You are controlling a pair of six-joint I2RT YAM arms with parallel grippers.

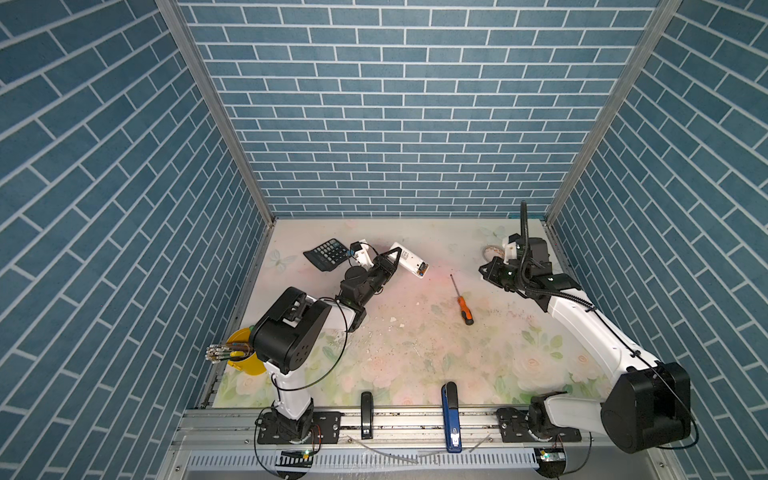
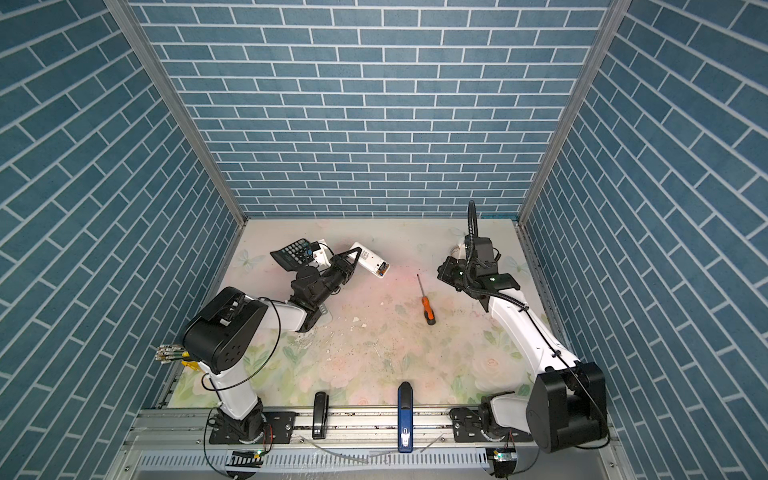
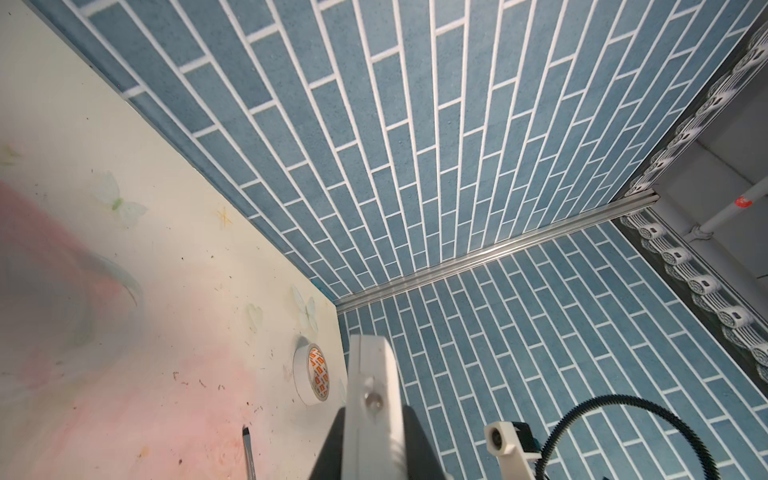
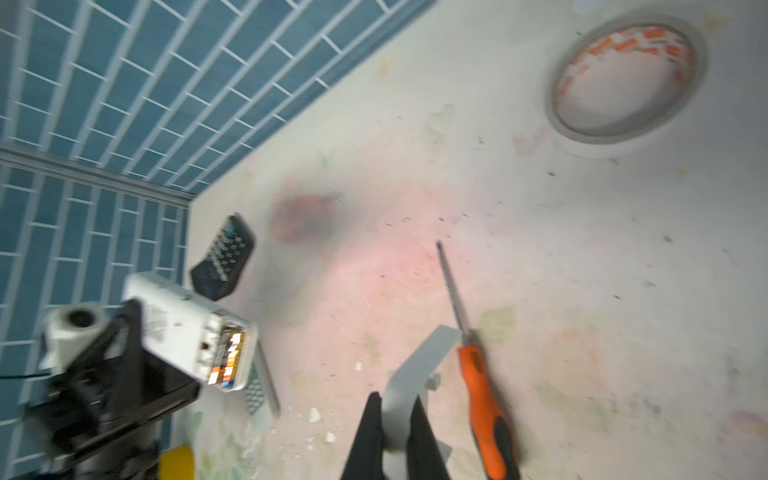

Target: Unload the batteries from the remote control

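We are early in the job, past the opening step but with nothing unloaded. The left gripper (image 1: 395,257) has its fingers clamped on the white remote control (image 1: 409,262). As far as we can judge, it is holding the remote clear of the table (image 1: 415,353). In both top views the remote lies at about ten o'clock from the orange-handled screwdriver (image 1: 462,301), and its open end points toward four o'clock.

In the right wrist view the bay at that end is uncovered. The batteries (image 4: 226,365) sit inside it as a blurred orange and dark cluster, and we cannot count them. We see none lying on the table.

The right gripper (image 4: 395,399) is at about one o'clock from the screwdriver. Its fingers are pressed together on a thin pale grey plate (image 4: 432,353), which we take to be the battery cover.

We judge the cover to be off, so every battery has yet to come out. The plate probably has to be put down before that gripper can pick at the bay.
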